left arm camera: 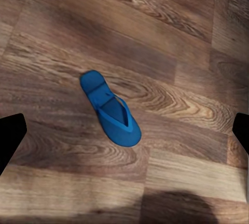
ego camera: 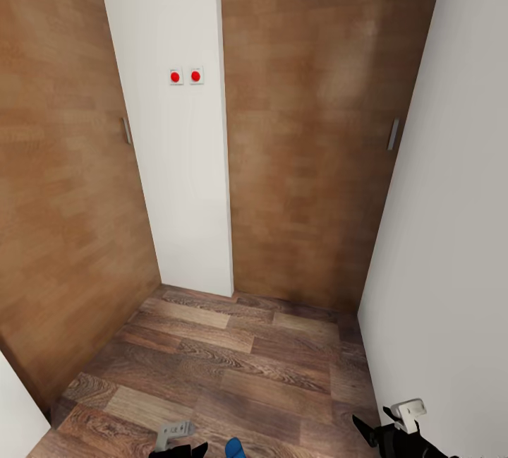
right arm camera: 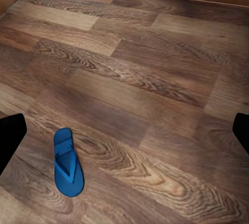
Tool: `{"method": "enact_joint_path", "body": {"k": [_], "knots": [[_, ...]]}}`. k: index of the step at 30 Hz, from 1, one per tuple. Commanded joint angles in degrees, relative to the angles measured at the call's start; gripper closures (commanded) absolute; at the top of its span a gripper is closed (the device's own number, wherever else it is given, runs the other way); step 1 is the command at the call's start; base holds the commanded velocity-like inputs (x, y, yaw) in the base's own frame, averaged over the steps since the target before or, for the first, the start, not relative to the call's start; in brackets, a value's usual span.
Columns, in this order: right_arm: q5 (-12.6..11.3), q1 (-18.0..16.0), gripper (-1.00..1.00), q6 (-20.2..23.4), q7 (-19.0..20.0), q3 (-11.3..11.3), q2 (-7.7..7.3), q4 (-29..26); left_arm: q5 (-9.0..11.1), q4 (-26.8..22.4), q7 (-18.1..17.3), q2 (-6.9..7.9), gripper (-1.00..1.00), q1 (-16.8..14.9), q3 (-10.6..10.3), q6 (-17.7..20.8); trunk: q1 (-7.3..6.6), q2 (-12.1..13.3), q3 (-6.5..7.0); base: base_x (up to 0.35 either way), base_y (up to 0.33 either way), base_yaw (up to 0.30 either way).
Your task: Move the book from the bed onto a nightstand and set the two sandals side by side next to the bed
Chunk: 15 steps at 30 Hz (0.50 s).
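Blue sandal [left arm camera: 110,109] lay flat on the wood-plank floor [ego camera: 233,366], sole down, strap up. Only one of the pair could be seen; in the head view just its tip showed [ego camera: 234,449] at the bottom edge, just beside the left gripper [ego camera: 176,437] and well apart from the right gripper [ego camera: 395,423].

Key relation: in the left wrist view the sandal sat on the floor ahead of the camera, roughly centred between the two dark fingers [left arm camera: 11,138] at the frame edges, not touching either. Its long axis ran diagonally across the line between the fingers, so probably some wrist rotation would be needed to close across the narrow width. Left fingers looked spread wide, nothing held. In the right wrist view the sandal [right arm camera: 67,163] lay off to one side, near one finger [right arm camera: 10,141], with the other across the frame; right fingers also wide and empty. Judged the left arm the nearer one for the pick.

Around: white wall pillar [ego camera: 173,161] with two red-dot switches [ego camera: 185,76], brown wood-panel doors [ego camera: 310,126] with thin handles on both sides of it, white wall on the right. Bare floor around the sandal, nothing blocking a descent. Bed, book and nightstand couldn't be placed from these views. Sandal is thin and flat, so the grasp might slip or scrape the floor.
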Motion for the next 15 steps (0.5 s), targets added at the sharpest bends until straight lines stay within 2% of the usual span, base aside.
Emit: {"method": "enact_joint_path", "body": {"k": [1, 15], "knots": [[-0.57, -0.02, -1.0, 0.54, 0.24, -0.09, 0.0, -0.08, 0.61, -0.06, -0.16, -0.03, -1.0, -0.01, 0.12, 0.56, 0.22, -0.44, -0.24, 0.0, 0.0, 0.0], [-0.57, 0.0, -1.0, 0.54, 0.24, -0.02, 0.01, -0.12, 0.61, -0.03, -0.16, -0.01, -1.0, -0.01, 0.11, 0.56, 3.3, -6.06, -2.75, 0.0, 0.0, 0.0]]}}
